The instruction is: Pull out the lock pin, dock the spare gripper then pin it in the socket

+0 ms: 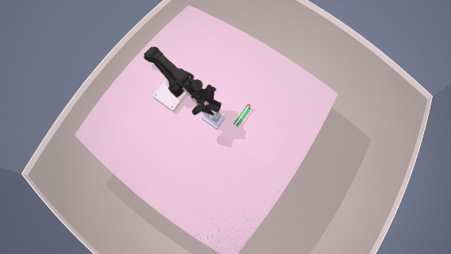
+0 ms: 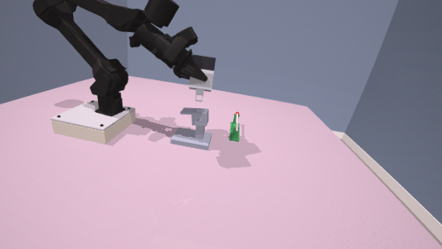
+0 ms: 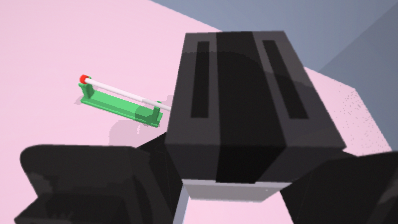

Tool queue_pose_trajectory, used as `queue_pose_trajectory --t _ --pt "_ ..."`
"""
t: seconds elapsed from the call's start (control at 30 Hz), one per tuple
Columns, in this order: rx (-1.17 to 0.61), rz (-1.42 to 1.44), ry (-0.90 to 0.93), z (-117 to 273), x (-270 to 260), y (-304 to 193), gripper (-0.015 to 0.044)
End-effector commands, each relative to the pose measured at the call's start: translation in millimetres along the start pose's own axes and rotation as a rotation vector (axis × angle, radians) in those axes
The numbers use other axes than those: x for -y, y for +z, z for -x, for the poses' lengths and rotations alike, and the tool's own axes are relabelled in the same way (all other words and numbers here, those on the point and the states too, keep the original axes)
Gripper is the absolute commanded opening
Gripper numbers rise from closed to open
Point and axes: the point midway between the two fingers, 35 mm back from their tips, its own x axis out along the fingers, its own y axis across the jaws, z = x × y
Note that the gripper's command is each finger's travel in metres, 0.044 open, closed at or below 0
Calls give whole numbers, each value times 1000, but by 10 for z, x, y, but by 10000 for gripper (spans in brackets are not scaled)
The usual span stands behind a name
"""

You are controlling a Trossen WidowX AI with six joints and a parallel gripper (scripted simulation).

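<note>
My gripper (image 1: 208,109) (image 2: 201,78) (image 3: 225,126) is shut on the spare gripper (image 2: 205,62) (image 3: 245,90), a dark block with a pale lower part. Its small looped spigot (image 2: 199,96) points down, a little above the grey-blue mount (image 1: 217,123) (image 2: 191,142) in the exterior view, with a visible gap. The mount's socket (image 2: 200,117) stands on a short post, with no pin seen through it. The white lock pin (image 1: 241,114) (image 2: 236,124) (image 3: 120,92) with a red end lies on the green holder (image 1: 244,115) (image 2: 234,136) (image 3: 117,105). In the wrist view the spare gripper hides the pin's far end and most of the mount.
The arm's white base (image 1: 164,99) (image 2: 85,117) stands on the pink table top (image 1: 159,147) (image 2: 136,187), on the other side of the mount from the green holder. A pale raised rim (image 1: 413,159) (image 2: 381,180) runs around the surrounding floor.
</note>
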Motion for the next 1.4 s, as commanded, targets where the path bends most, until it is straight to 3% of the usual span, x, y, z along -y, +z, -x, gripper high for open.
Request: queue_pose_trajectory --t 0.0,0.4,1.37 --pt "43 -107 1 43 -31 33 0" --pt "108 -375 25 113 -127 11 0" --pt "111 -392 32 -72 -237 -191 0"
